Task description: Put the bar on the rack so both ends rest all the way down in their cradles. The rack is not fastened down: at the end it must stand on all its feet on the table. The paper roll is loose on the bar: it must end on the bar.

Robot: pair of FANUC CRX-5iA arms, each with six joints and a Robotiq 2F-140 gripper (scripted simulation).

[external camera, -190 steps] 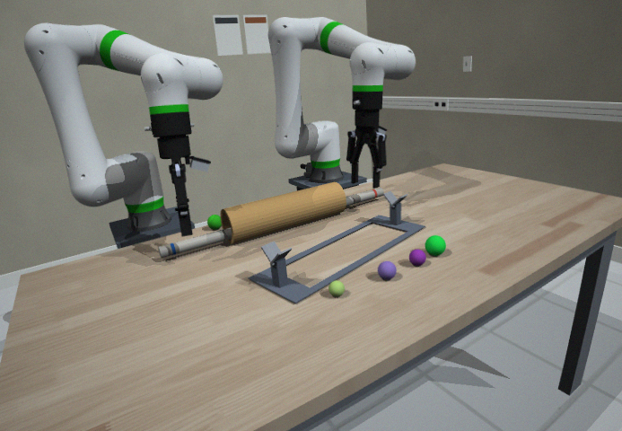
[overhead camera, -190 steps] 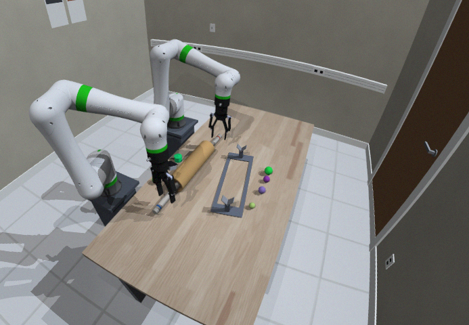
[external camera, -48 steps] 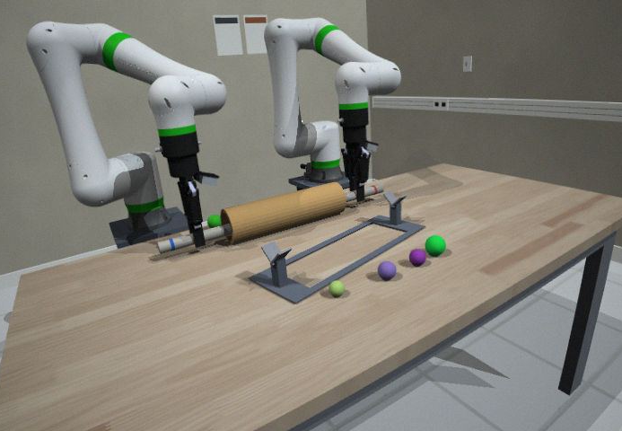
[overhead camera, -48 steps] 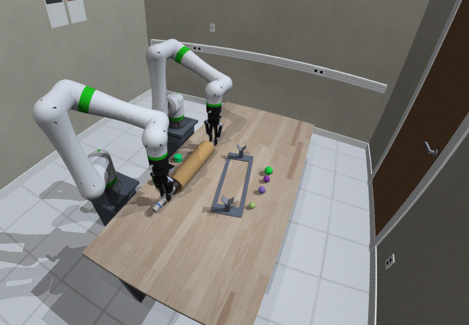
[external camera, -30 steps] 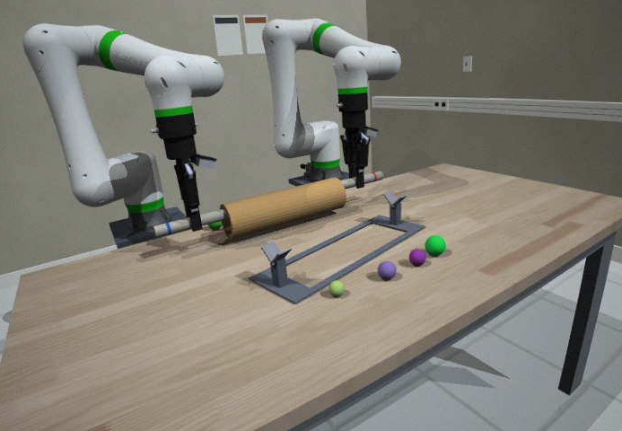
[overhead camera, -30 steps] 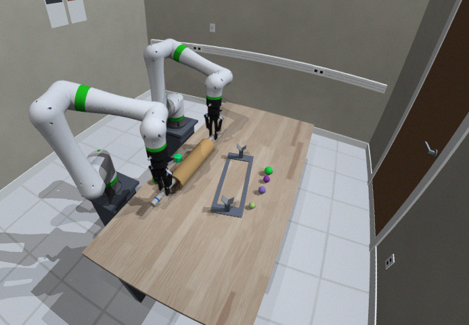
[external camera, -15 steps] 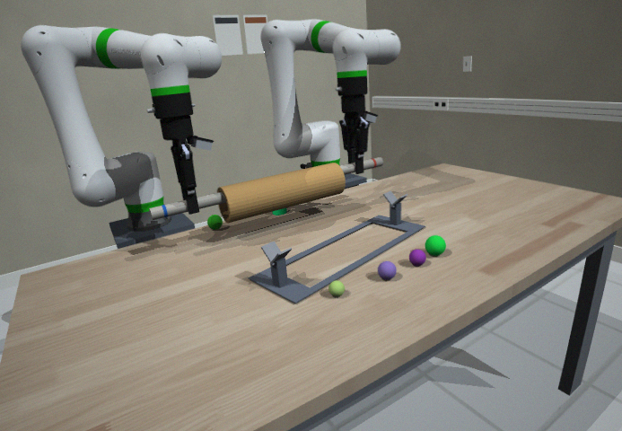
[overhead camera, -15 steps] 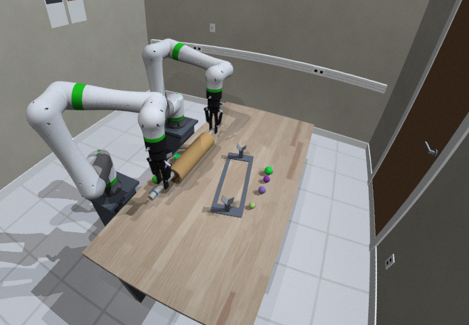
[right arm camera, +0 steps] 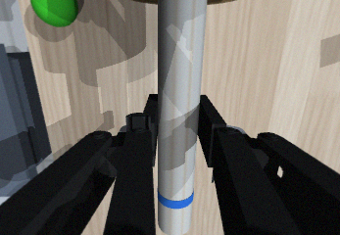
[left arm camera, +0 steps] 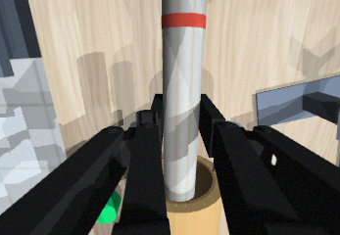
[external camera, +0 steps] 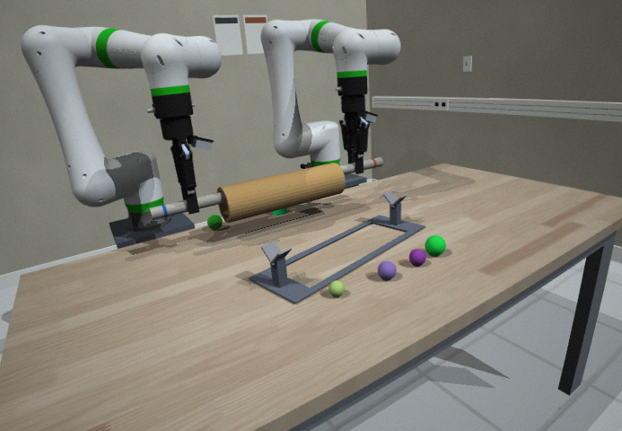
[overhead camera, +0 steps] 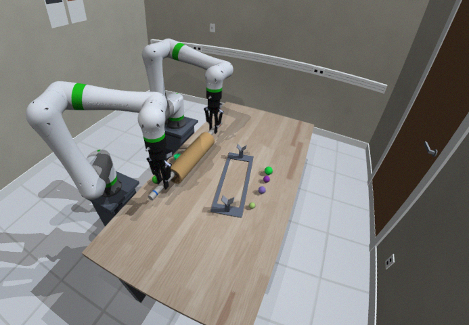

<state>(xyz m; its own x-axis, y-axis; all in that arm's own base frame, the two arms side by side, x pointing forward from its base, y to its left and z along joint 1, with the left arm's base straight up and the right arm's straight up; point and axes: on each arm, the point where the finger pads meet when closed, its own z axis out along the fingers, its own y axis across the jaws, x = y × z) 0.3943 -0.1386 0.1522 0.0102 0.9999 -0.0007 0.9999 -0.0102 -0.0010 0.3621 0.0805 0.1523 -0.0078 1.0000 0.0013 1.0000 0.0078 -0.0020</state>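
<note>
the step in hand, as i judge it, is carrying the bar (overhead camera: 156, 191) (external camera: 205, 201) (left arm camera: 181, 88) (right arm camera: 178, 98) over to the rack (overhead camera: 246, 183) (external camera: 367, 255). the left gripper (overhead camera: 214, 130) (external camera: 356, 167) (left arm camera: 179, 107) is clamped on the bar between the red band (external camera: 373, 162) (left arm camera: 183, 21) and the paper roll (overhead camera: 193, 158) (external camera: 283, 190) (left arm camera: 194, 220); the right gripper (overhead camera: 162, 183) (external camera: 191, 206) (right arm camera: 176, 110) is clamped on it between the blue band (overhead camera: 155, 192) (external camera: 164, 210) (right arm camera: 175, 200) and the roll. the bar is up off the table (overhead camera: 204, 268) (external camera: 118, 329), with the roll around it between the two sets of jaws.

to do this well, both arms should rise and travel at one pace, since a tilt could let the loose roll slide toward the lower jaws. lift enough to pass above the near cradle (overhead camera: 227, 200) (external camera: 275, 254) and the far cradle (overhead camera: 241, 148) (external camera: 394, 198), then come straight down; a sideways knock could shift the unfastened rack. let go only once both ends are seated.

the bar's long axis runs from one pair of jaws to the other, crosswise to the closing of the fingers. its red-banded end points out past the left jaws, its blue-banded end past the right jaws. seen from above, it looks somewhat angled to the rack's long sides, so a small turn may be needed.
</note>
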